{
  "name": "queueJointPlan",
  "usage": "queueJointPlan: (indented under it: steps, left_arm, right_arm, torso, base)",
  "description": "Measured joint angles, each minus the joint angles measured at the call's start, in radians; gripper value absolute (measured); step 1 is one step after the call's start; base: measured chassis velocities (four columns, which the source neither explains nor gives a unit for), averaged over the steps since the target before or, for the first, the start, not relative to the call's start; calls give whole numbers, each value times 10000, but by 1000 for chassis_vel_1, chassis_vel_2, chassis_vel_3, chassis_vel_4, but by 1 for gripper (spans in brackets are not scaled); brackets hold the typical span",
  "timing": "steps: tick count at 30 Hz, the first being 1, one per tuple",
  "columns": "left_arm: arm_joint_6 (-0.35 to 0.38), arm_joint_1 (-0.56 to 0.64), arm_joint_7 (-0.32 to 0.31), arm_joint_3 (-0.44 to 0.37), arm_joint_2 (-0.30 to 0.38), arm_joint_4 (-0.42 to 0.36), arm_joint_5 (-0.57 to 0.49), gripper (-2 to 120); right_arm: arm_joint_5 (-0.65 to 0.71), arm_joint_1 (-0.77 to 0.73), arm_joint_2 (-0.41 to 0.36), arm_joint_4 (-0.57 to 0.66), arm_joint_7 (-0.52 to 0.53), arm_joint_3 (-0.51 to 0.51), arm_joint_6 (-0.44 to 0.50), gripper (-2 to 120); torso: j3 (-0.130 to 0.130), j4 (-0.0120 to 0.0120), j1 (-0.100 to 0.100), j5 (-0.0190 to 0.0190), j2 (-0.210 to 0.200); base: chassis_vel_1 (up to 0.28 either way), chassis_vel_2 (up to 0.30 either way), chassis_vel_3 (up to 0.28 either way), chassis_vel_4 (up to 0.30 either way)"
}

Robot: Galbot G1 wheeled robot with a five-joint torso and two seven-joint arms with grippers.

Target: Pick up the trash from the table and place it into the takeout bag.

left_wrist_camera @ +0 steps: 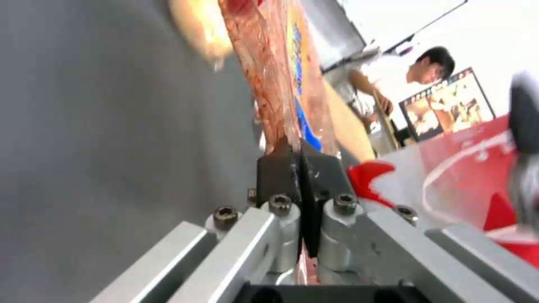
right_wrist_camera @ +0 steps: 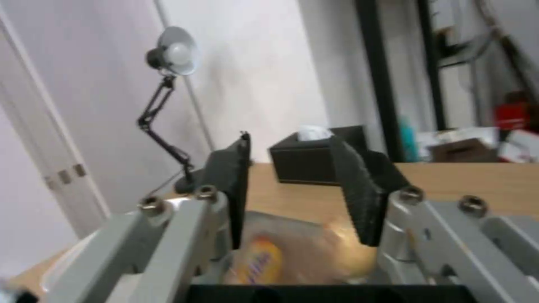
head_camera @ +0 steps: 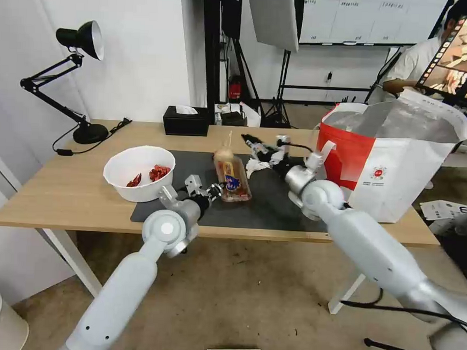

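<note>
The left gripper (head_camera: pixel 216 188) sat low over the near part of the dark mat (head_camera: pixel 273 207), its fingers (left_wrist_camera: pixel 279 172) pressed together on the left edge of the clear tray (head_camera: pixel 232 180). In the left wrist view the two black pads met with only a thin lip of plastic between them. The tray was held up off the mat with its long axis running from near to far, the near end at the gripper and the far end pointing toward the back of the worktop (head_camera: pixel 64 194). A small beige bag (head_camera: pixel 223 154) sat at the tray's far end, touching it.

To the left of the tray, partly on the mat's left edge, stood the white bowl (head_camera: pixel 136 172) with red shells in it.

The right gripper (head_camera: pixel 255 143) hovered to the right of the tray, high above the mat, beside the crumpled white tissue (head_camera: pixel 255 165). Its fingers (right_wrist_camera: pixel 231 176) stood partly open with nothing between them, and the right wrist view looked out past them across the table, with the tray (right_wrist_camera: pixel 269 256) and beige bag (right_wrist_camera: pixel 345 248) at the bottom.

The takeout bag (head_camera: pixel 397 165) stood upright at the right end of the worktop, mouth open, foil lining showing, just right of the right arm.

At the back edge stood a black tissue box (head_camera: pixel 186 121), and at the far left corner a black desk lamp (head_camera: pixel 68 77).
</note>
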Motion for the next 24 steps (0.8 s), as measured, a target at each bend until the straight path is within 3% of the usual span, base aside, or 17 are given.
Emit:
queueJointPlan:
  steps: [6, 8, 11, 12, 15, 20, 22, 24]
  left_arm:
    - [-281, -328, 59, -143, 393, -239, 530, 0]
    - [-503, -861, 189, -137, 684, -298, 979, 0]
    - [-802, -1458, 473, 91, 946, -315, 1660, 0]
    - [-802, -1458, 473, 91, 946, -315, 1660, 0]
    - [-1154, -2463, 942, 691, 1273, -319, 2390, 0]
    - [-1310, -3356, 1212, 1270, 1337, -231, 2730, 0]
    - [-1432, -4638, 1339, 2229, 1157, 135, 2963, 0]
    - [-1454, -4928, 1354, 2463, 1084, 246, 3014, 0]
  right_arm:
    - [-950, -1761, -1057, 1348, 493, 1223, 10, 61]
    - [-1576, -2941, -1666, 2455, 968, 1821, 8, 72]
    - [-2043, -4060, -1919, 3417, 1353, 2628, 3, 82]
    - [-2043, -4060, -1919, 3417, 1353, 2628, 3, 82]
    - [-2806, -6423, -1817, 4647, 1517, 4021, -23, 97]
    - [-3674, -7928, -1566, 5214, 1665, 4796, 130, 100]
    - [-4711, -9324, -960, 5623, 1815, 5548, 330, 100]
    - [-4916, -9588, -801, 5672, 1827, 5672, 366, 100]
  torso:
    - [0, -1, -1, -1, 1]
    - [1, -2, 0, 4, -1]
    - [-1, 3, -1, -5, 1]
    - [-1, 3, -1, -5, 1]
    - [0, -2, -1, 1, 0]
    - [0, 0, -2, -2, -1]
    - [0, 1, -1, -1, -1]
    - [0, 2, -1, -3, 0]
  base:
    - [0, 0, 0, 0]
    - [0, 0, 0, 0]
    - [0, 0, 0, 0]
    - [0, 0, 0, 0]
    - [0, 0, 0, 0]
    - [0, 0, 0, 0]
    - [0, 0, 0, 0]
    - [0, 0, 0, 0]
